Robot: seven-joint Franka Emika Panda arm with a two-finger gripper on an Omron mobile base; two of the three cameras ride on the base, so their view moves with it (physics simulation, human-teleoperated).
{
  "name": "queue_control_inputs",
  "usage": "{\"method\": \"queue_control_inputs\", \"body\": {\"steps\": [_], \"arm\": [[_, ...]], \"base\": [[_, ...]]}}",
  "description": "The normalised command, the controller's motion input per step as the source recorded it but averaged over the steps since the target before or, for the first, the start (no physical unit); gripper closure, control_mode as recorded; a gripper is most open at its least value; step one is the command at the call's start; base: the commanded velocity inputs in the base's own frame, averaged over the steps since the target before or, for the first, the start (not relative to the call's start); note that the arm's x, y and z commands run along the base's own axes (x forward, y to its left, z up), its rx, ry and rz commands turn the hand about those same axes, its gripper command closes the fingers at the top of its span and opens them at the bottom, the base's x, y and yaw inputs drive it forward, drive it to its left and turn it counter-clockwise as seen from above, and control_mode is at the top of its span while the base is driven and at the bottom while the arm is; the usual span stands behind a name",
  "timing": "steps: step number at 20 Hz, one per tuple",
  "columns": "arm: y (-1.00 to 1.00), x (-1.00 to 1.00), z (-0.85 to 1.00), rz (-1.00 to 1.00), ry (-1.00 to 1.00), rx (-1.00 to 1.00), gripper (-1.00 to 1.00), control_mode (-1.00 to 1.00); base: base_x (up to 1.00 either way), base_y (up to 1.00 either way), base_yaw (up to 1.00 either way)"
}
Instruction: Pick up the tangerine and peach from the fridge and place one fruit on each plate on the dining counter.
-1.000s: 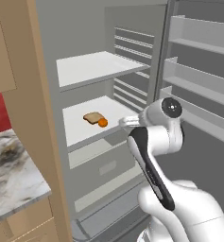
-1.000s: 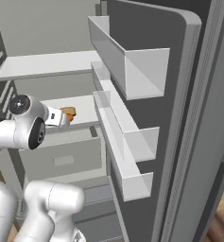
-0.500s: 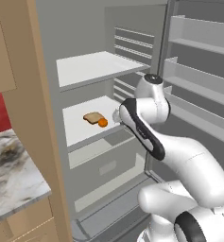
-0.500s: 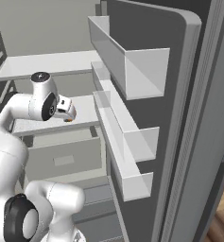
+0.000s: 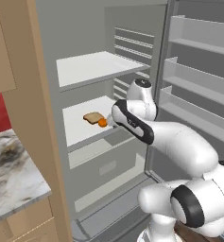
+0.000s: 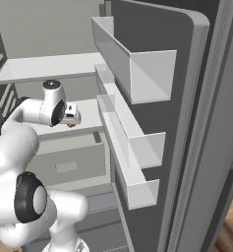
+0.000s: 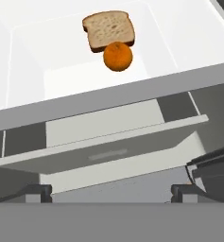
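The tangerine [image 7: 117,56], a plain bright orange ball, rests on the white middle shelf [image 7: 47,71] of the fridge [image 5: 85,28], touching the near edge of a bread slice [image 7: 108,29]. In the left base view the tangerine [image 5: 102,122] lies just left of my gripper [image 5: 110,124]. My gripper [image 7: 112,194] is open with nothing between its widely spread fingertips [image 7: 38,191], and it hovers in front of the shelf edge, short of the fruit. In the right base view the gripper [image 6: 74,119] points at the shelf. The peach, the plates and the dining counter are out of view.
A pale grey drawer [image 7: 108,151] sticks out a little below the shelf. The open fridge door carries grey racks [image 6: 132,74] close to the arm's right. A tan cupboard side [image 5: 42,118] and a marbled worktop [image 5: 9,175] stand left of the fridge.
The arm has swung up and into the fridge. The hand has moved left along the middle shelf, closer to the tangerine.
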Motion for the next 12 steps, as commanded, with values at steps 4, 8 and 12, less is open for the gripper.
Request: {"method": "queue_control_inputs", "body": {"steps": [4,8,12], "arm": [[0.0,0.79,0.0,0.02,0.0,0.0,-1.0,-1.0],[0.05,0.79,-0.16,0.0,0.0,-0.01,-1.0,-1.0],[0.22,0.14,-0.16,0.0,0.0,0.0,-1.0,-1.0]], "base": [[0.0,0.0,0.0],[0.0,0.0,0.0],[0.0,0.0,0.0]]}}
